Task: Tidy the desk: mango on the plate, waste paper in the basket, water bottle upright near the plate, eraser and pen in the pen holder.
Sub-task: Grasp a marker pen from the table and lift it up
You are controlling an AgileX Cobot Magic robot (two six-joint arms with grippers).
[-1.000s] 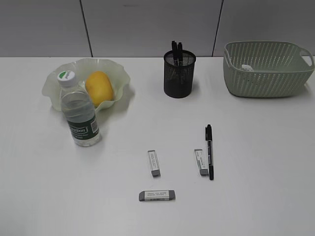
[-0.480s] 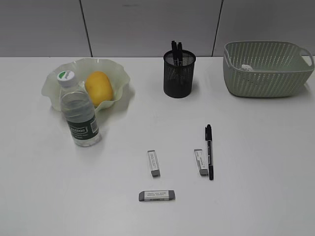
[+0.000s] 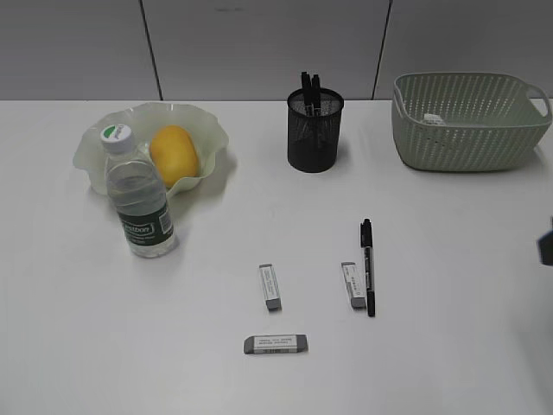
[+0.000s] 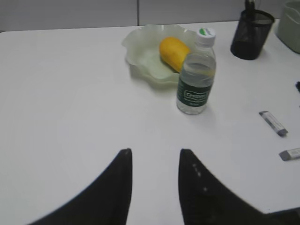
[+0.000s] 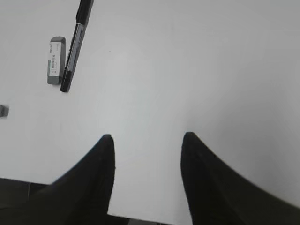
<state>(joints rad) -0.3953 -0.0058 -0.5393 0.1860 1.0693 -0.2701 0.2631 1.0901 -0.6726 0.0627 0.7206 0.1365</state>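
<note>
A white table [image 3: 449,346] is seen from a slant, with a grey panelled wall [image 3: 259,47] behind it. At the far left a pale green wavy plate [image 3: 212,130] is set, and the mango [image 3: 174,154] lies in it. The water bottle [image 3: 138,194] stands upright just in front of the plate, touching or nearly touching its near rim, with its white and green cap up. At the far middle the black mesh pen holder [image 3: 315,131] is placed, with dark pens standing in it. At the far right the green basket [image 3: 469,121] is found, and a small piece of white waste paper [image 3: 435,119] is visible inside it. Three erasers lie nearer on the open table: a left eraser [image 3: 270,286] lengthwise, a near eraser [image 3: 276,344] crosswise in front of it, and a right eraser [image 3: 352,284] just beside the loose pen [image 3: 368,266], which lies lengthwise to its right with its cap end far. Nothing stands between these items and the pen holder. In the left wrist view the left gripper [image 4: 154,161] is shown over bare table near the left side, its jaws parted and nothing held between them. In the right wrist view the right gripper [image 5: 147,147] is shown near the table's near edge, jaws apart and empty, with the pen and right eraser ahead to its left; only a dark sliver is visible at the right edge of the exterior view.
</note>
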